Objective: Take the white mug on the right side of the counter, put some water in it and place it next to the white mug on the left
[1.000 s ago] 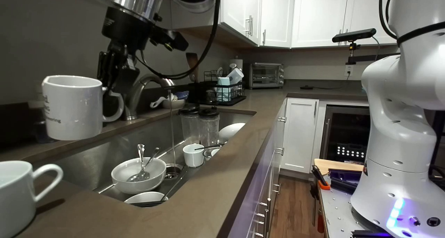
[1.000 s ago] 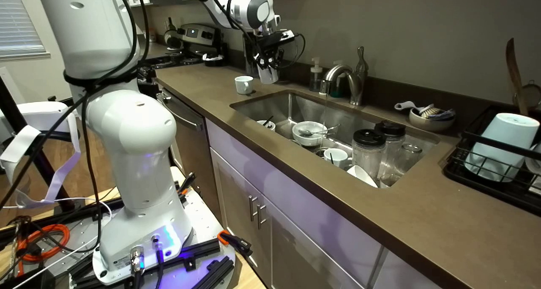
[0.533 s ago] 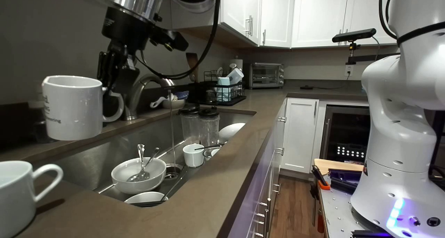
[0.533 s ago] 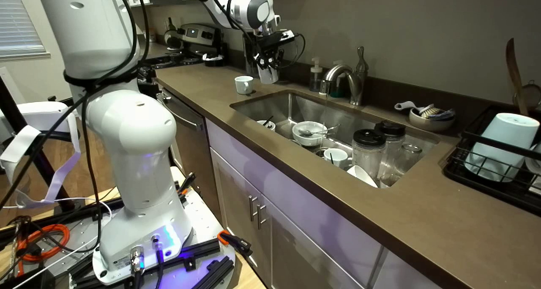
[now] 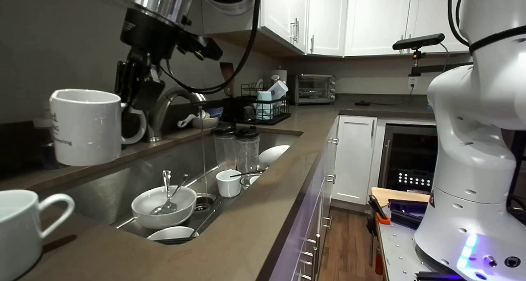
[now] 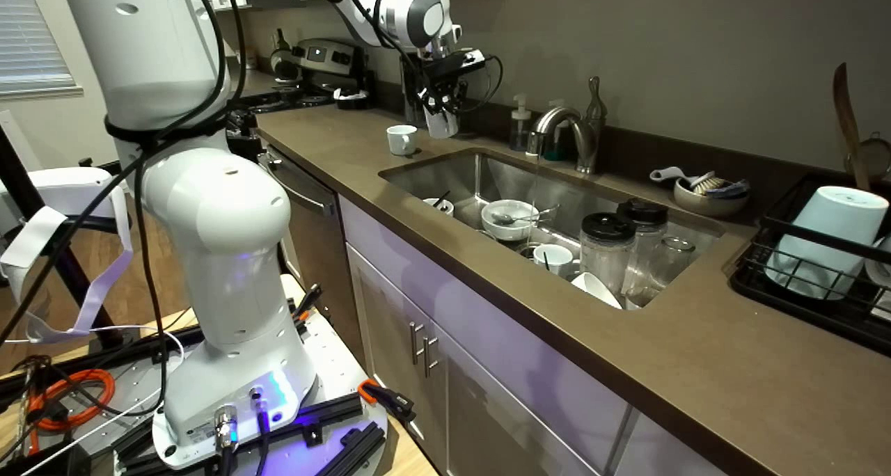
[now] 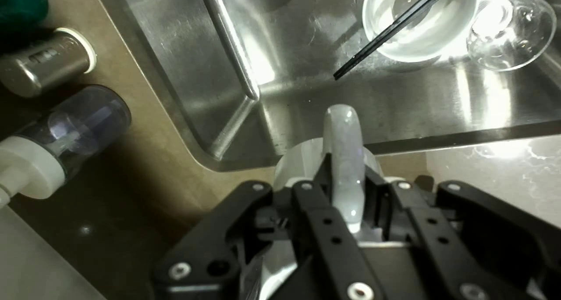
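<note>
In the air by the sink's (image 5: 119, 186) left end, you've got the white mug (image 5: 88, 127) by its handle (image 7: 344, 133)
Your gripper (image 7: 347, 175) is clamped on that handle, mug roughly upright. The second white mug (image 5: 18, 231) sits on the counter (image 5: 234, 240), nearer and further left, and water (image 5: 204, 149) runs from the faucet (image 5: 199, 97) over to the right.

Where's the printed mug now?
Held by its handle in the end effector, the printed mug hangs left of the faucet and right of the white mug on the counter in both exterior views.
</note>
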Controlling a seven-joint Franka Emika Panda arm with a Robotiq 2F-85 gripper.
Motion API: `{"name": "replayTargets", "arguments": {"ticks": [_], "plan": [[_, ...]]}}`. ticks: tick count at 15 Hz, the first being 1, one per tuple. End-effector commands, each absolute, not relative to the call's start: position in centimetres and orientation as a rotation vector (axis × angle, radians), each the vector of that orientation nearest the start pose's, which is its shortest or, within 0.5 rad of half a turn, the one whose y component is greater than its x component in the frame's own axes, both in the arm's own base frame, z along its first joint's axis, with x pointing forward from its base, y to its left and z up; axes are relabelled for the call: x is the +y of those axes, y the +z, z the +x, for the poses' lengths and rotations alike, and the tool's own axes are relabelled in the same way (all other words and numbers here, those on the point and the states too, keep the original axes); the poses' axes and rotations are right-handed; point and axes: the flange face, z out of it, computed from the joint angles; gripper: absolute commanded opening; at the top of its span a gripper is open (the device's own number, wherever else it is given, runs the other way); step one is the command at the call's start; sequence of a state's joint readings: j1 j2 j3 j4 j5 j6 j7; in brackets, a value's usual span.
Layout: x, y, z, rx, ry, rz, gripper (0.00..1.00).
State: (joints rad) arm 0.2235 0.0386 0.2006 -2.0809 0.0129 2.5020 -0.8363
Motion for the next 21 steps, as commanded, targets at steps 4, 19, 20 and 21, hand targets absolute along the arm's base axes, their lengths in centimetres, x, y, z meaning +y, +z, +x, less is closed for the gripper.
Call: {"name": "replayTargets", "arguments": {"ticks": [4, 19, 20, 21], "plan": [[24.1, 45.0, 53.5, -1.840, -0.602, -2.552, 0.10], [27.0, 44.6, 55.8, -1.948, -0.532, -2.443, 0.04], [27.2, 44.7, 56.1, -1.956, -0.533, -2.434, 0.04], [27.2, 44.7, 56.3, -1.966, -0.535, -2.424, 0.04]]}}
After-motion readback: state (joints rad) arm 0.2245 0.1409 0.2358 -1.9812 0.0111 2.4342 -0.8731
